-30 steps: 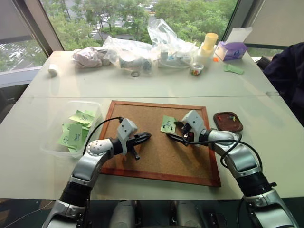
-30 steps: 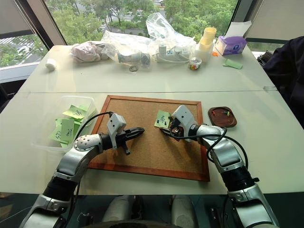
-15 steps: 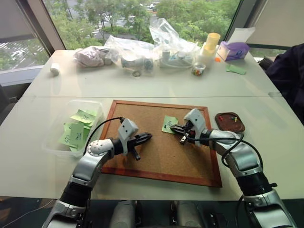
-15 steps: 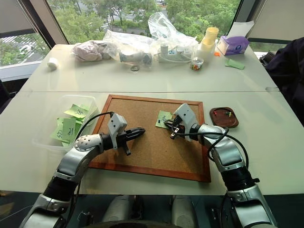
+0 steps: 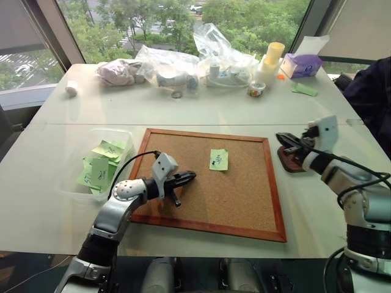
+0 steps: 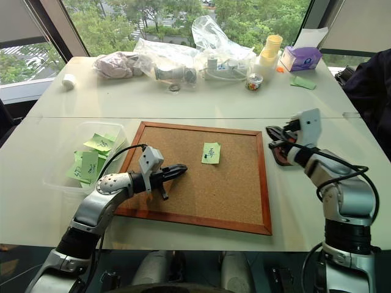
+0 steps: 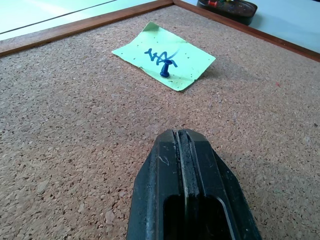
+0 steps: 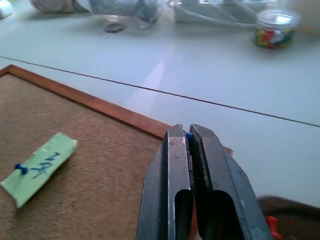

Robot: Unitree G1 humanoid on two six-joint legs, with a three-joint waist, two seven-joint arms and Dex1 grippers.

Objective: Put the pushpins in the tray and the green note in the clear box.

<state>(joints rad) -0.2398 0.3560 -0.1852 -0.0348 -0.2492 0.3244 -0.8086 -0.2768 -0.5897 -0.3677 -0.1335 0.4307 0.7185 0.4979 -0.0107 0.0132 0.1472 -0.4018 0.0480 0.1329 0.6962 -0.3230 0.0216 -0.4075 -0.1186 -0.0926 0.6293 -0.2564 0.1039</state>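
Note:
The green note (image 5: 219, 159) lies on the corkboard (image 5: 208, 198), held by a blue pushpin (image 7: 165, 70). My left gripper (image 5: 190, 177) is shut and empty, hovering over the board's left part and pointing at the note. Just past the board's right frame sits the dark reddish tray (image 5: 300, 165), with a red pushpin (image 8: 270, 220) in it. Over its left edge my right gripper (image 5: 285, 140) is shut, and a small blue pushpin (image 8: 188, 134) is pinched at its tips. The clear box (image 5: 116, 133) stands left of the board and holds several green notes.
Along the table's far side lie clear plastic bags (image 5: 214, 52), a small jar of coloured pins (image 5: 253, 91), yellow cups (image 5: 269, 58), a purple tissue box (image 5: 298, 64) and a green slip (image 5: 301, 90). A person's dark sleeve (image 5: 372, 91) is at the right edge.
My right gripper shut at the note's edge, then swung right and up to the tray. The note stayed on the board. The left arm has not moved.

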